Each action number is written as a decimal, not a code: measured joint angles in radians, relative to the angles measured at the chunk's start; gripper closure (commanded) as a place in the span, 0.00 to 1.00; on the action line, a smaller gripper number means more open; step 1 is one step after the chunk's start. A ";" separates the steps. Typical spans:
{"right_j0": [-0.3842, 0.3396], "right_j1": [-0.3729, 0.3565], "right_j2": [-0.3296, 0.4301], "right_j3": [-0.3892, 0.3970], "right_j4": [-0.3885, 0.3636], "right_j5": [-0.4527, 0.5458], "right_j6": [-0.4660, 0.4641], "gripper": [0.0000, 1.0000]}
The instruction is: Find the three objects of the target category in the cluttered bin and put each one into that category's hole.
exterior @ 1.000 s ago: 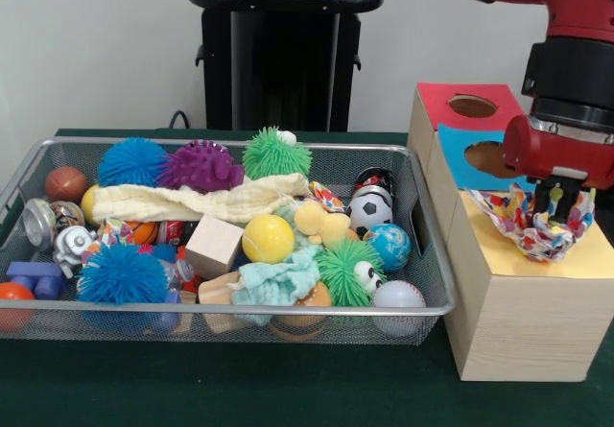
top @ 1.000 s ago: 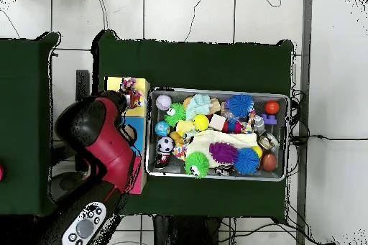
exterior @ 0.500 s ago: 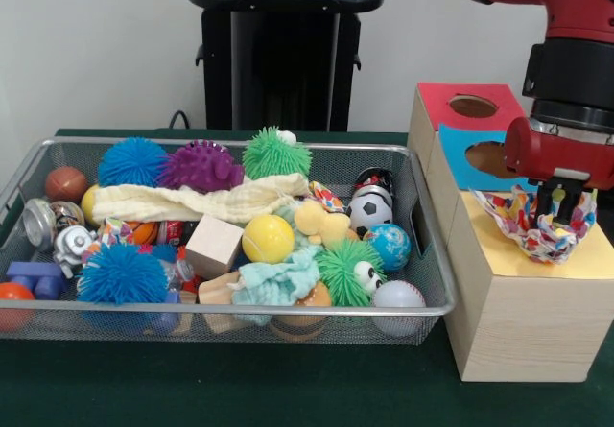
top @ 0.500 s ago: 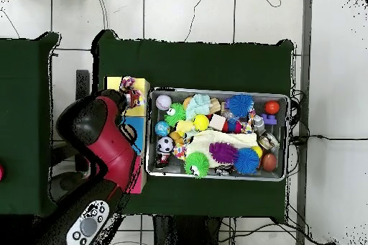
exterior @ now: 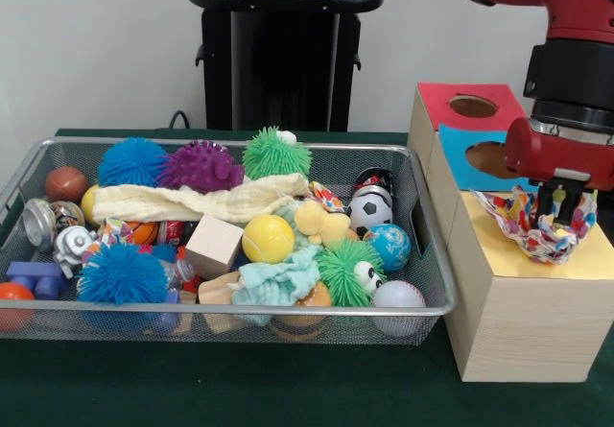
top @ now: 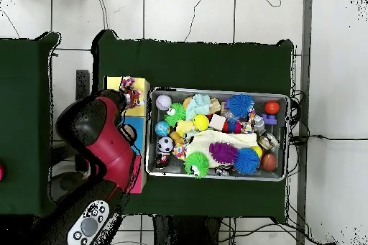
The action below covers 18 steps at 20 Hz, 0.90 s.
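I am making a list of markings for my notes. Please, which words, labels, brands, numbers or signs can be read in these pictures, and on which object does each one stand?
None can be read.
The small can in the wire bin carries print, too small and blurred to read.
The patterned cloth under the pincer shows only coloured shapes, no letters.
The wooden box with its holes bears no label.

Robotics lab setup: red arm (exterior: 566, 24) on a black pedestal (exterior: 284, 48), green-clothed table (top: 194, 59) on pale tiled floor (top: 330, 113), cables (top: 316, 138) trailing beside the table, plain white wall (exterior: 96, 43) behind the pedestal.
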 measured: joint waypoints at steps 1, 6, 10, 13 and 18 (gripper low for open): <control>0.000 -0.001 0.002 0.001 0.000 -0.003 0.000 1.00; 0.000 -0.004 0.007 0.002 -0.003 -0.015 0.000 1.00; -0.004 -0.008 0.007 0.001 -0.054 -0.022 0.000 1.00; -0.010 -0.011 0.007 -0.003 -0.095 -0.025 0.001 1.00; -0.017 -0.011 -0.004 -0.015 -0.188 -0.025 0.035 1.00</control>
